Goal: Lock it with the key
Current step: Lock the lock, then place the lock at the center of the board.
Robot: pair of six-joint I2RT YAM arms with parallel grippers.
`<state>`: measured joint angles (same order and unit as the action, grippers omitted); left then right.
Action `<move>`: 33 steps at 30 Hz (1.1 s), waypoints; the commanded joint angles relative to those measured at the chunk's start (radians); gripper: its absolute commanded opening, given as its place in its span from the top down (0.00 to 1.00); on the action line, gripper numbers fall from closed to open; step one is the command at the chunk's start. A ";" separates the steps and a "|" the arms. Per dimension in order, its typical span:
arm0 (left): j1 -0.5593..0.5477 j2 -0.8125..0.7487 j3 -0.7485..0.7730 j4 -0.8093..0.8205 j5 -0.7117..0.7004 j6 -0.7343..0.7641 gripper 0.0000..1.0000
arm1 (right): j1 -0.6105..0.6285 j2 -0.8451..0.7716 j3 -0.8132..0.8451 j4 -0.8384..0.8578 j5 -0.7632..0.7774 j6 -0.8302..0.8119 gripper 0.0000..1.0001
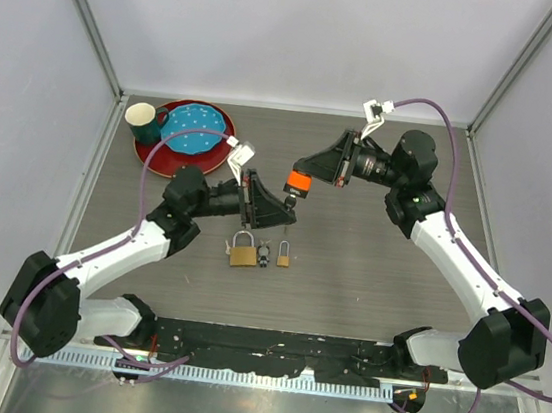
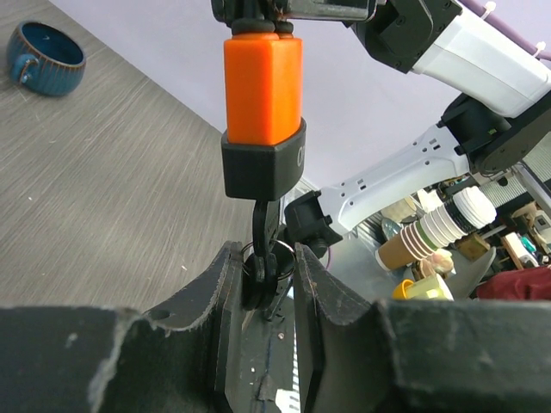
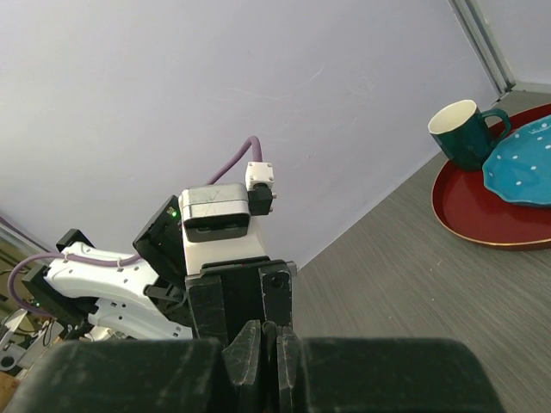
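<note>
An orange padlock [image 1: 299,182] with a black base hangs in mid-air, held at its top by my right gripper [image 1: 310,173], which is shut on its shackle. In the left wrist view the padlock [image 2: 263,82] hangs upright with a dark key [image 2: 261,225] stuck into its underside. The key's heads and ring sit between the fingers [image 2: 225,284] of my left gripper [image 2: 264,271], which is closed narrowly on them. My left gripper [image 1: 278,205] is just below and left of the lock. In the right wrist view my right gripper [image 3: 277,334] pinches a thin dark bar; the lock body is hidden.
A large brass padlock [image 1: 242,254], a small dark figurine keychain [image 1: 265,256] and a small brass padlock [image 1: 283,259] lie on the table under the grippers. A red tray [image 1: 161,157] with a blue plate [image 1: 193,126] and a dark green mug [image 1: 145,123] is at the back left.
</note>
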<state>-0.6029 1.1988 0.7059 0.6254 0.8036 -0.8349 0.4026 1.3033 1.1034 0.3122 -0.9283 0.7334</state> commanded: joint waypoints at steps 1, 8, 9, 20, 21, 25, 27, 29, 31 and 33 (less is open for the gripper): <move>-0.011 -0.039 -0.028 -0.022 0.031 -0.007 1.00 | -0.018 -0.004 0.047 0.091 0.020 0.011 0.99; -0.029 -0.073 -0.074 -0.021 0.026 -0.020 1.00 | -0.019 -0.009 0.044 0.094 0.026 0.014 0.99; -0.035 -0.076 -0.085 -0.021 0.022 -0.021 1.00 | -0.019 -0.010 0.042 0.094 0.026 0.015 0.99; -0.049 -0.099 -0.103 -0.026 0.003 -0.010 1.00 | -0.022 -0.025 0.039 0.090 0.036 0.015 0.99; -0.049 -0.102 -0.099 -0.048 0.002 -0.001 1.00 | -0.024 -0.024 0.044 0.084 0.036 0.011 0.99; -0.049 -0.100 -0.085 -0.082 -0.012 0.023 1.00 | -0.025 -0.019 0.044 0.053 0.031 -0.011 0.99; -0.049 -0.099 -0.082 -0.105 -0.020 0.034 1.00 | -0.027 -0.018 0.038 0.013 0.036 -0.047 0.99; -0.049 -0.096 -0.083 -0.115 -0.027 0.040 1.00 | -0.027 -0.010 0.026 -0.036 0.042 -0.077 0.99; -0.049 -0.093 -0.088 -0.130 -0.041 0.048 1.00 | -0.028 -0.004 -0.007 -0.070 0.046 -0.107 0.99; -0.049 -0.094 -0.086 -0.151 -0.053 0.057 1.00 | -0.030 0.013 -0.043 -0.085 0.046 -0.124 0.98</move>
<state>-0.6483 1.1172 0.5896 0.5003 0.7780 -0.8169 0.3790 1.3140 1.0954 0.2501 -0.8963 0.6762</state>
